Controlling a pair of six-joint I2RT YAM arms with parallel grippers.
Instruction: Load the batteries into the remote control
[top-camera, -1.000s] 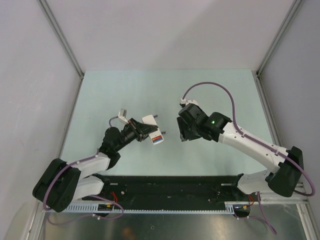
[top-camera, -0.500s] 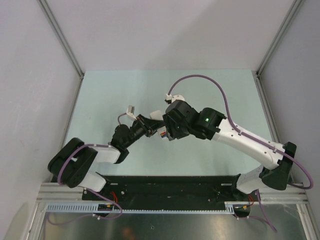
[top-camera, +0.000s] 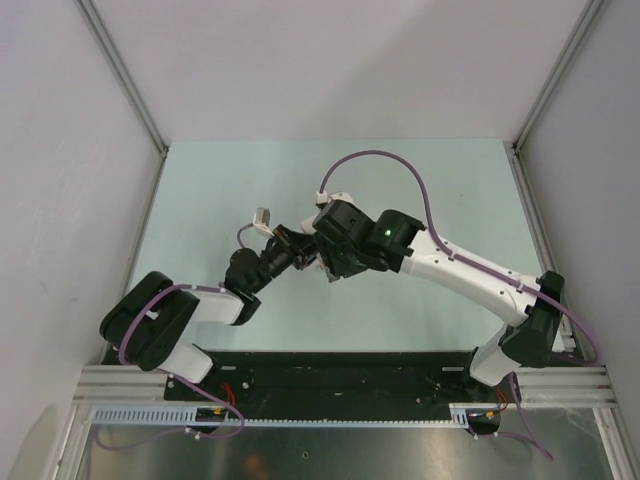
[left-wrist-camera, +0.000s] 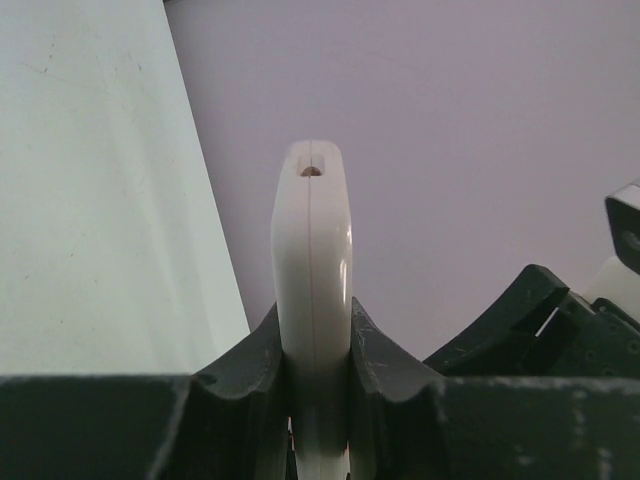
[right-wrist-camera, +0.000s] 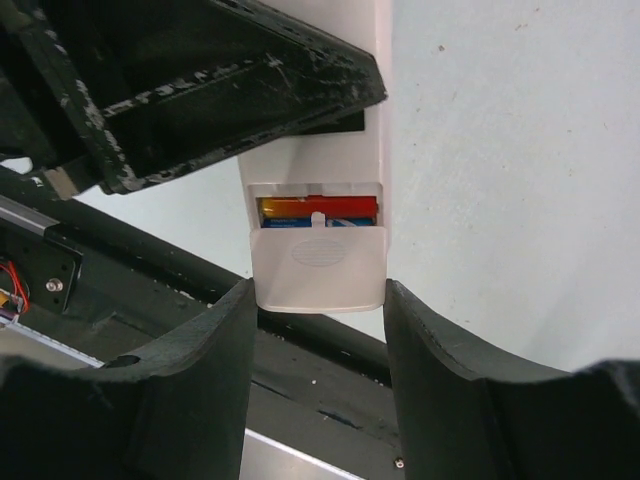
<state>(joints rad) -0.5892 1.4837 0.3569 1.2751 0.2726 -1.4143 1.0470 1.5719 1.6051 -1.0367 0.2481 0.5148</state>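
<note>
Our left gripper (left-wrist-camera: 312, 335) is clenched on the remote control (left-wrist-camera: 312, 230), holding it edge-on to its wrist camera, above the table (top-camera: 200, 200). Our right gripper (right-wrist-camera: 318, 300) stands half open, jaws flanking the remote's end. There the cover (right-wrist-camera: 318, 265) sits partly slid back, and the batteries (right-wrist-camera: 318, 208), red and blue, show behind it.

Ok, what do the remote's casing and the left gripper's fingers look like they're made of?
Remote control: apparently moulded white plastic, smooth and slightly glossy; a seam runs down its edge and a soft highlight shows. Fingers of the left gripper: probably hard black plastic, matte, marked with pale scuffs.
</note>
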